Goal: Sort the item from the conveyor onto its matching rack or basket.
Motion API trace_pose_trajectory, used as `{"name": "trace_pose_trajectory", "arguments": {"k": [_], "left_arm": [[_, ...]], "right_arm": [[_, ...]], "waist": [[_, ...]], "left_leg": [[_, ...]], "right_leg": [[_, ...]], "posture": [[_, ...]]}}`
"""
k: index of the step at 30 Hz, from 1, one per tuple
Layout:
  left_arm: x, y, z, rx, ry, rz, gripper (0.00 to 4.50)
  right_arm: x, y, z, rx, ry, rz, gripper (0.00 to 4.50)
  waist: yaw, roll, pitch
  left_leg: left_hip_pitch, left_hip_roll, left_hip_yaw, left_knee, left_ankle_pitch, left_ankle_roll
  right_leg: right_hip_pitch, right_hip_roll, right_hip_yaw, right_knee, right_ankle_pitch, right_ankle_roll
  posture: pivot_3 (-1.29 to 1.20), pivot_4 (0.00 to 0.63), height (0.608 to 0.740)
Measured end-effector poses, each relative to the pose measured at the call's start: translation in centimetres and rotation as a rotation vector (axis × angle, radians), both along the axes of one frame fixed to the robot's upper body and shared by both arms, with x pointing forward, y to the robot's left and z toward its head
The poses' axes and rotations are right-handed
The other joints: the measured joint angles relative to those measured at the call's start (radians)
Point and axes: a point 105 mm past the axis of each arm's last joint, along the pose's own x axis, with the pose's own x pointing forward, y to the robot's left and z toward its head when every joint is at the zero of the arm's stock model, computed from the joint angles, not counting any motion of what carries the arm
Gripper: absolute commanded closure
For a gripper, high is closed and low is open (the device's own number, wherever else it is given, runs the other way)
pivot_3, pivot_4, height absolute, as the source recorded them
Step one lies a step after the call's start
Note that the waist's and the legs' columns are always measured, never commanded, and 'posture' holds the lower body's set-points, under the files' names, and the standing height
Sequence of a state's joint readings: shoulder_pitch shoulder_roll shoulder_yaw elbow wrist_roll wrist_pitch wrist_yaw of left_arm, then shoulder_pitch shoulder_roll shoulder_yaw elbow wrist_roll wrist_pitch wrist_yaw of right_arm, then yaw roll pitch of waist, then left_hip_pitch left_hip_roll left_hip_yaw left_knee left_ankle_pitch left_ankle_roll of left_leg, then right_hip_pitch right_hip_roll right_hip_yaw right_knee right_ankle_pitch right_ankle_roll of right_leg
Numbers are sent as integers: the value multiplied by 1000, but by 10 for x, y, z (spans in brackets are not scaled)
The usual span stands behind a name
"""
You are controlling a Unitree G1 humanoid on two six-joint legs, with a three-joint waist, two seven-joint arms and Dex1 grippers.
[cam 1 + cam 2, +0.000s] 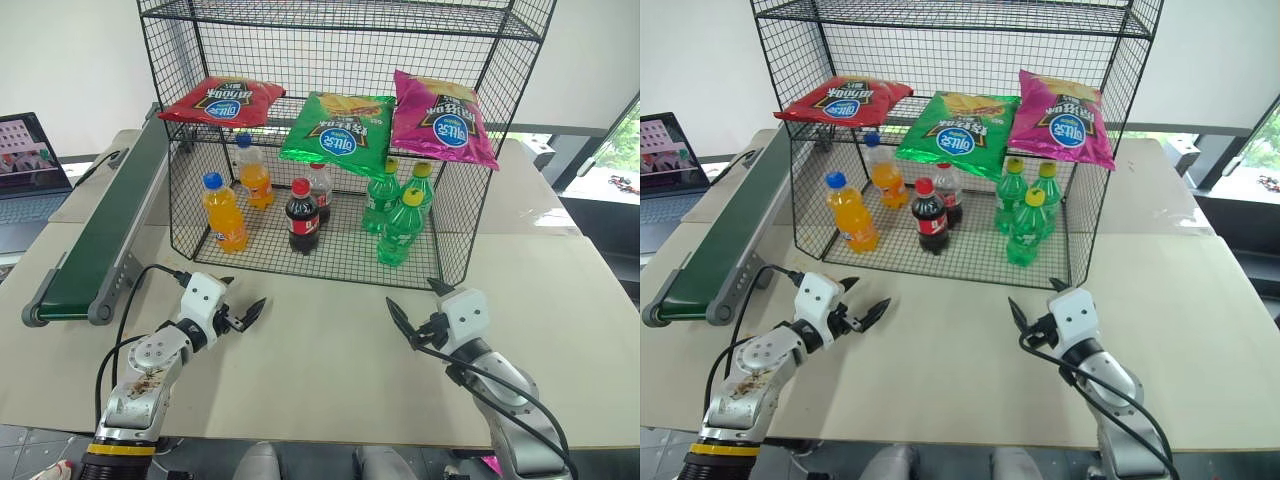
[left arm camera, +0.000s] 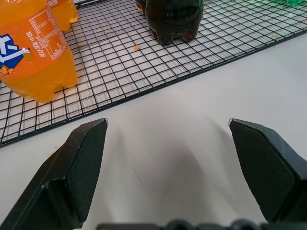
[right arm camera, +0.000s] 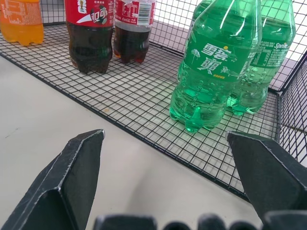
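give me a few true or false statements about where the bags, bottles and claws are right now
1. The red crisp bag lies on the middle shelf of the wire rack. True.
2. The conveyor belt carries a bag. False: nothing lies on its green surface.
3. Both the left claw and the right claw are open and hold nothing. True.
4. The green bag lies to the right of the pink bag. False: it lies between the red and pink bags.
5. The green bottles stand on the table outside the rack. False: they stand on the rack's bottom shelf, on the right side.
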State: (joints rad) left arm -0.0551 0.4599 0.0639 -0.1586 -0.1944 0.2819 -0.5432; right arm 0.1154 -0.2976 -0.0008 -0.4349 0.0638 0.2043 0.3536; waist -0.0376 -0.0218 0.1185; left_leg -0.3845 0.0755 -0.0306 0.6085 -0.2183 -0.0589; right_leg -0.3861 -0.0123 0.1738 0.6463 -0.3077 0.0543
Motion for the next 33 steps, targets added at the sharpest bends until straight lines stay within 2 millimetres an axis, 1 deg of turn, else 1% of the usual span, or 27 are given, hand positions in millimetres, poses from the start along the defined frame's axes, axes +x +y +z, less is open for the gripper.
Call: {"name": "trace_pose_trajectory", "arguments": {"k": [10,17,23,33], "left_arm": [[-1,-2,2,2,-13,-25,184],[-1,-2,3,2,-17,-26,184],[-1,-2,3,0,-17,-27,184],[2,-5,7,-5,-32,-33,184]], "right_arm": [[0,1,0,-1,0,8,0],[1,3,5,3,-17,13,0],[1,3,5,4,-18,13,0],[4,4,10,12,-36,6,0]], "waist": [[0,0,0],[0,0,0],[0,0,0],[0,0,0]], "left_leg": [[0,0,0,0,0,0],[0,0,0,0,0,0],[0,0,0,0,0,0],[0,0,0,0,0,0]], "right_leg": [[0,0,0,0,0,0],[0,0,0,0,0,0],[0,0,0,0,0,0],[0,0,0,0,0,0]], "posture": [[0,150,740],[0,150,740],[0,150,740],[0,150,740]]}}
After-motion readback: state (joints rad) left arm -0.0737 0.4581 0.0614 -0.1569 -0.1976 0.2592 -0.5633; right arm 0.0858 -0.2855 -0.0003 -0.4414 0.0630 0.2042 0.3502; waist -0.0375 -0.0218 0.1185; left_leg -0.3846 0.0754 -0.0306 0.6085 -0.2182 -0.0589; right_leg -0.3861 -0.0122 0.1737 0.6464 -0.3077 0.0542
